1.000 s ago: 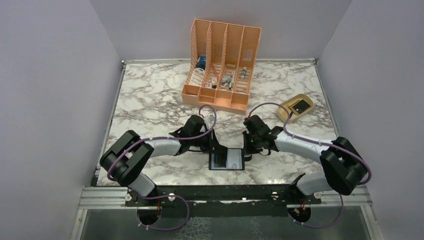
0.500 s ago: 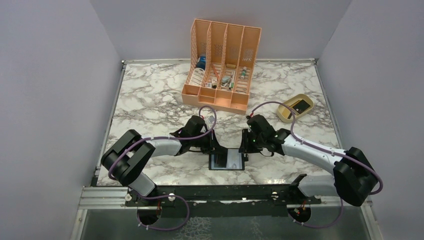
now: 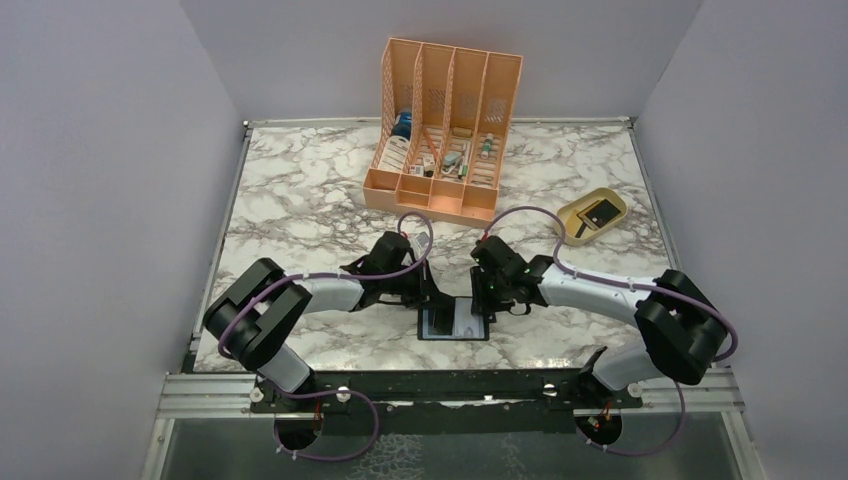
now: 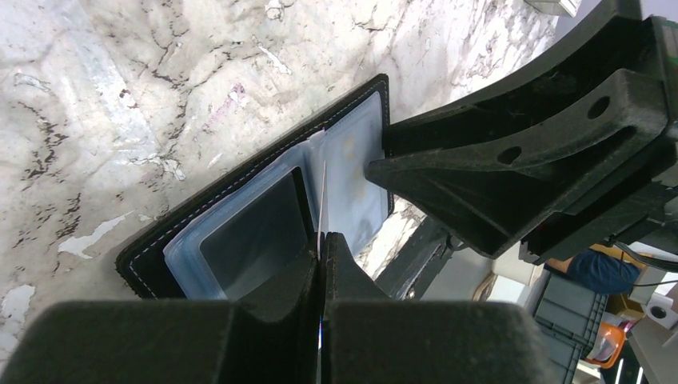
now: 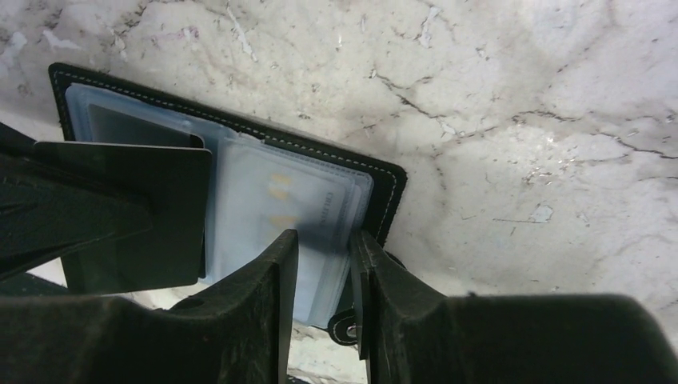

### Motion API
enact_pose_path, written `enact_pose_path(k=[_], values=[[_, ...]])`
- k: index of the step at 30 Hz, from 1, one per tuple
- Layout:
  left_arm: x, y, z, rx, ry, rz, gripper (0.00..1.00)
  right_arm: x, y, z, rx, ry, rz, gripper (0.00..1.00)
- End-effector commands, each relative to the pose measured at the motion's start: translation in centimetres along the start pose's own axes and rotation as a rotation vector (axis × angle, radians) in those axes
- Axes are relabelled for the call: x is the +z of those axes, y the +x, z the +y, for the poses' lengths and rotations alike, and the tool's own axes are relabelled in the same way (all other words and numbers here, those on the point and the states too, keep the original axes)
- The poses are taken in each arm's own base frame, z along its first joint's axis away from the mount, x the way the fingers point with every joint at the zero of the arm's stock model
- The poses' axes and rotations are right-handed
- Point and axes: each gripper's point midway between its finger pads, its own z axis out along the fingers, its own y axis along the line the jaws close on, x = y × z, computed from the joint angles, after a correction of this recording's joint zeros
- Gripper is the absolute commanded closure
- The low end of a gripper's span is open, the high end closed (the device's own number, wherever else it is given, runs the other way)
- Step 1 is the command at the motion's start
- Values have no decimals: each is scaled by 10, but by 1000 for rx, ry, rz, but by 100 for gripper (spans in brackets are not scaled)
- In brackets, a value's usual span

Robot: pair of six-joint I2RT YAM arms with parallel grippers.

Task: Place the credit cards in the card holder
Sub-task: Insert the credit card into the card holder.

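Marble-veined in white and grey, the glossy tabletop [image 3: 300, 200] carries everything. By the middle of its near edge, the left pincer [image 4: 322, 254] has its blunt black fingers pressed together on a dark credit card [image 5: 136, 216]. The card is a thin, stiff rectangle with rounded corners and a matte face. From the left wrist it shows only as a hairline pale edge standing between the pads. It hangs over the left half of the card holder [image 5: 376, 180], one edge reaching the centre fold; whether it touches the sleeve I cannot tell.

The card holder lies open and flat. Its cover is black and leather-like, with white stitching along the rim, and inside are cloudy, bluish plastic sleeves. Through the right sleeve shows a whitish card [image 5: 280, 200] with faint orange marks and grey lettering. A snap tab [image 5: 345, 328] with a small metal ring pokes out at the holder's right edge.

At the middle of the far edge stands an orange plastic organizer [image 3: 440, 120] with four upright slots, lattice-pierced walls and small oddments in its trays.

The right pincer [image 5: 324, 240] hovers over the holder's right edge. Its two black wedge-shaped fingers are slightly spread, the sleeve shows in the gap, and they grip nothing.

Near the right edge sits a smooth beige oval dish [image 3: 572, 228] with a dark rectangular card [image 3: 601, 213] lying in it.
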Motion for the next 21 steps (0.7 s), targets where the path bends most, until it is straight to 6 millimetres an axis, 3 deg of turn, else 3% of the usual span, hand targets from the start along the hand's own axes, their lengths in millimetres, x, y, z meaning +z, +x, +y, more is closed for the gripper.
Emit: enact_pose_path(k=[1,9,21], values=[[3,7,6,-13,-11,17,100,3,0,-23,-21,131,-8,70],[2,8,3,-17,-9,22,100,4,3,-29,-28,147,-13,81],[5,8,1,-40,-20,20,100,5,9,-29,-15,122,-16,82]])
